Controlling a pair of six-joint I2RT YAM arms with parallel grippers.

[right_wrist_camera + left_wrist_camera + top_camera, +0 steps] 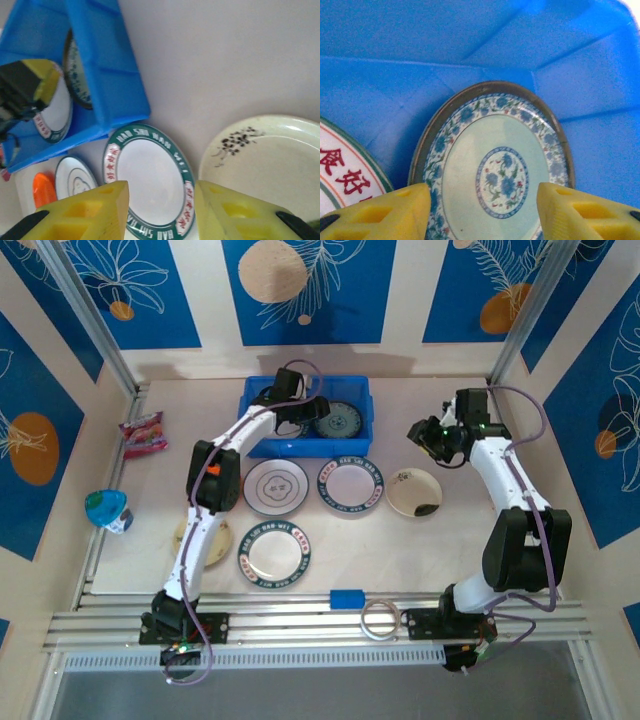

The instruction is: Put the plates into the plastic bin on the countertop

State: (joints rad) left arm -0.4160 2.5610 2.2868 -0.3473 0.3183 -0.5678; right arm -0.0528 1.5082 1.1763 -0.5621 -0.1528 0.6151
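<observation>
The blue plastic bin [252, 400] stands at the back of the countertop [450, 560]. Inside it lie a teal patterned plate [500, 170] and a green-rimmed plate [342, 175] with red lettering. My left gripper [482, 215] hangs open inside the bin, just above the teal plate, with nothing between its fingers. In front of the bin lie a line-drawing plate [276, 486], two green-rimmed plates [351, 483] [274, 551] and a cream plate [415, 491]. My right gripper [161, 210] is open and empty, hovering over the bare table behind the cream plate [270, 160].
An orange plate [44, 190] lies left of the line-drawing plate, and my left arm partly covers a dish [188, 533]. A pink snack packet [142, 432] and a teal object [107, 510] sit at the left. A small blue block [347, 598] and a tape ring [380, 619] rest by the metal rail.
</observation>
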